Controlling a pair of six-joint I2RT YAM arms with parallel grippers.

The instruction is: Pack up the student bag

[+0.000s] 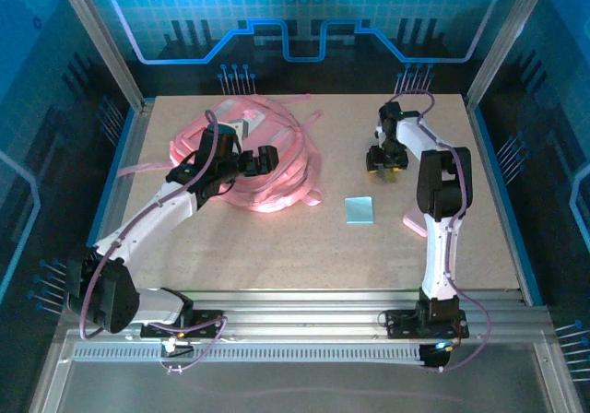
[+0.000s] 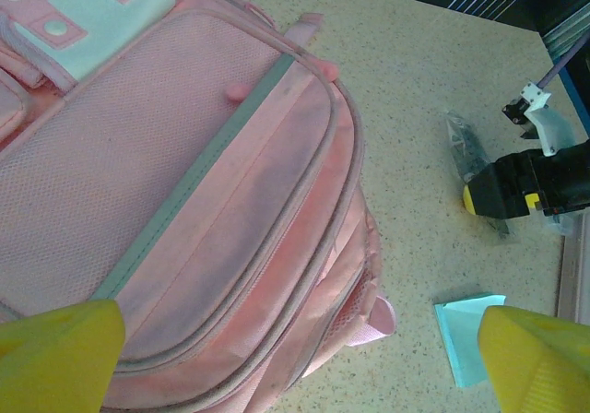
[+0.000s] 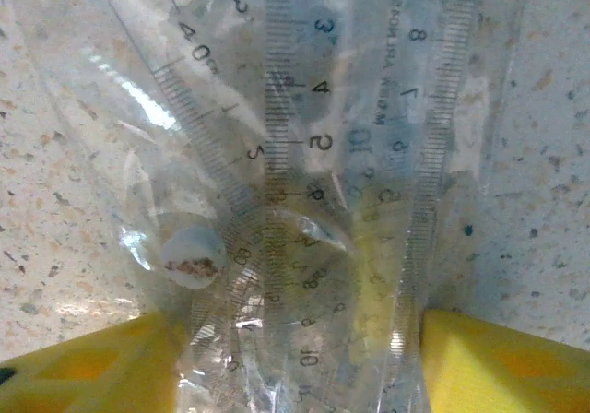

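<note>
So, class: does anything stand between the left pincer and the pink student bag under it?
Nothing visible does. The open left pincer hangs directly over the student bag, with only air between its yellow fingers and the pink fabric. The blue card lies on the table, off to one side.

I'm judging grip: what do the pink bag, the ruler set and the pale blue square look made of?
Student bag: soft matte fabric, mesh-textured panel, stitched seams. Ruler set: clear glossy hard plastic, printed scales, seemingly in a thin transparent sleeve. Pale blue square: flat, matte; paper or card, uncertain.
</note>
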